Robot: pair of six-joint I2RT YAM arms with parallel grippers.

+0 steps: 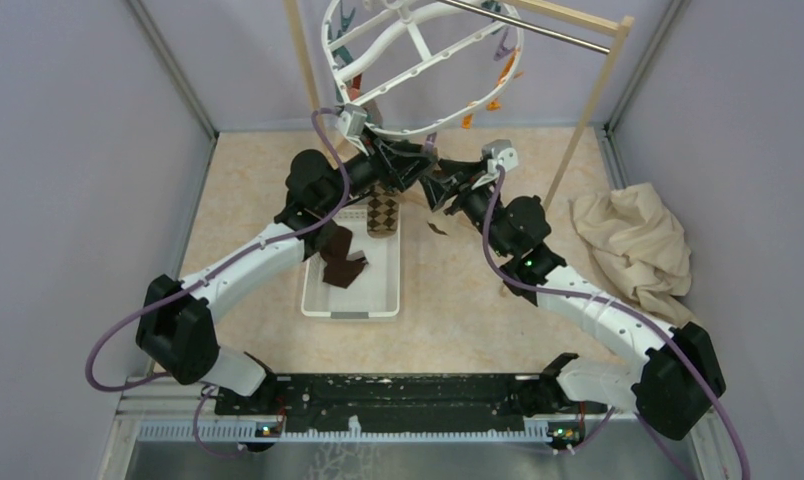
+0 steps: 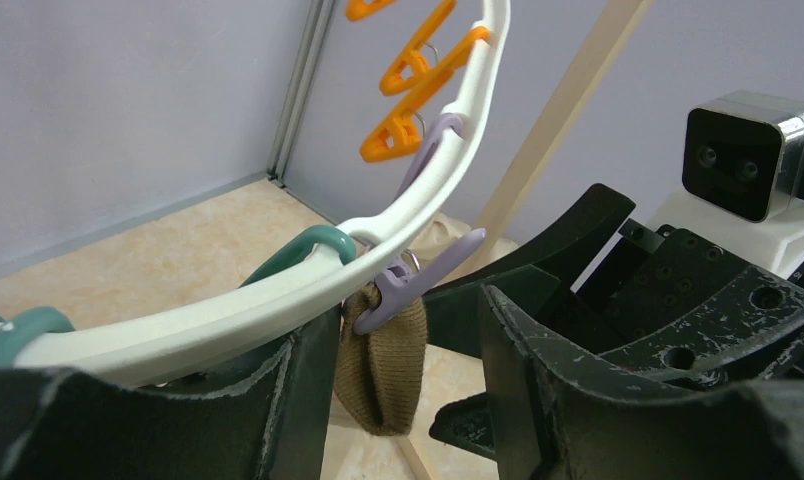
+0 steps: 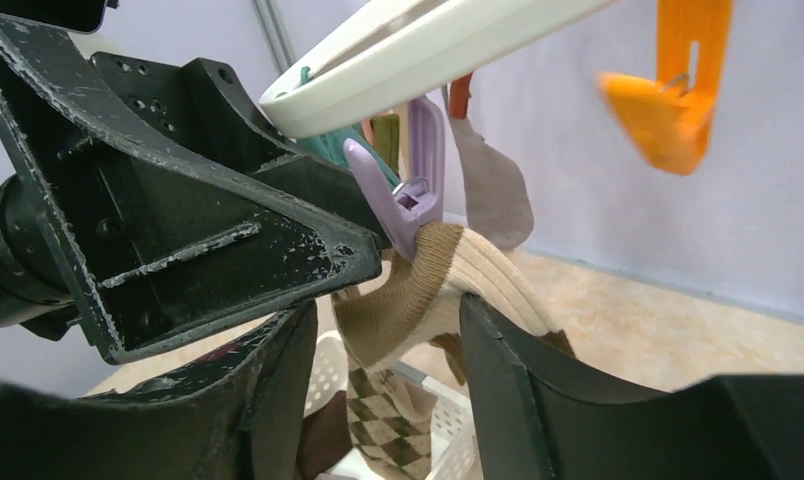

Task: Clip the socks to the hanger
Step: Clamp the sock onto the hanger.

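The white hanger hangs from the rack at the top centre. One of its purple pegs grips the tan cuff of a plain cream sock, which hangs down to the right of the tray. My left gripper is open around that cuff, its left finger against the hanger rim. My right gripper is open with the sock between its fingers; the cream part lies against the right finger. Dark brown socks lie in the tray.
A white perforated tray sits left of centre. A big beige cloth lies at the right wall. The wooden rack posts and metal bar stand at the back. Orange pegs hang along the rim. Both arms crowd together under the hanger.
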